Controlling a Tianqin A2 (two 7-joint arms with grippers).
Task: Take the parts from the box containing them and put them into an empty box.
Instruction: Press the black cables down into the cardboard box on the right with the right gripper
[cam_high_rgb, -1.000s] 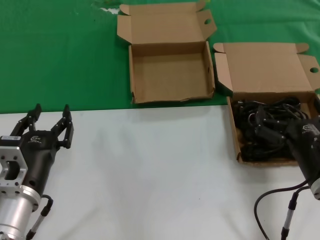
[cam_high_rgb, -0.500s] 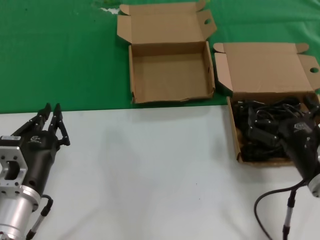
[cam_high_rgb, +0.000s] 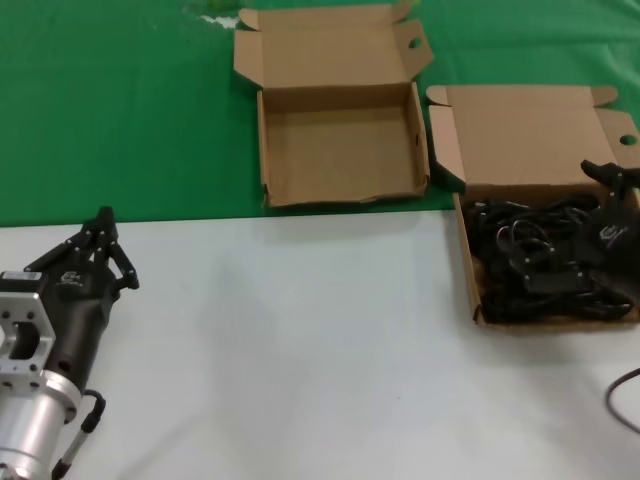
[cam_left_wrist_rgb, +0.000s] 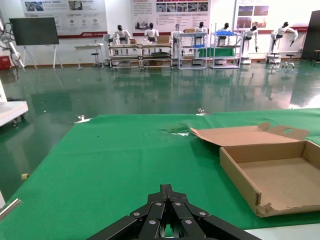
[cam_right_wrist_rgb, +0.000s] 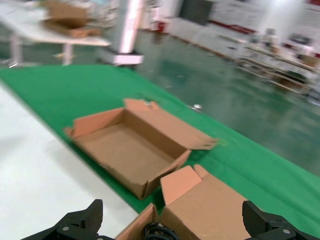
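The parts (cam_high_rgb: 530, 262), a tangle of thin black cords, lie in the box containing them (cam_high_rgb: 466, 262) at the right, its lid (cam_high_rgb: 530, 135) folded back. My right gripper (cam_high_rgb: 615, 190) hovers over that box's far right side, open with nothing between its fingers. In the right wrist view the right gripper (cam_right_wrist_rgb: 175, 226) has its fingertips (cam_right_wrist_rgb: 92, 216) spread wide, with the cords (cam_right_wrist_rgb: 159, 233) just below. The empty box (cam_high_rgb: 340, 150) sits at centre back on the green cloth and also shows as the empty box (cam_left_wrist_rgb: 280, 175) and the empty box (cam_right_wrist_rgb: 125, 150) in the wrist views. My left gripper (cam_high_rgb: 103, 217) rests shut at the near left; the left wrist view shows this left gripper (cam_left_wrist_rgb: 166, 188) holding nothing.
A green cloth (cam_high_rgb: 120, 100) covers the back of the table and a white surface (cam_high_rgb: 300, 340) the front. The two boxes stand almost side by side, the empty one's lid (cam_high_rgb: 320, 55) open to the rear. A black arm cable (cam_high_rgb: 625, 385) curls at the right edge.
My left gripper has gone from open to shut without moving off. My right gripper has turned toward the far right over the box of cords, and most of its arm has left the view.
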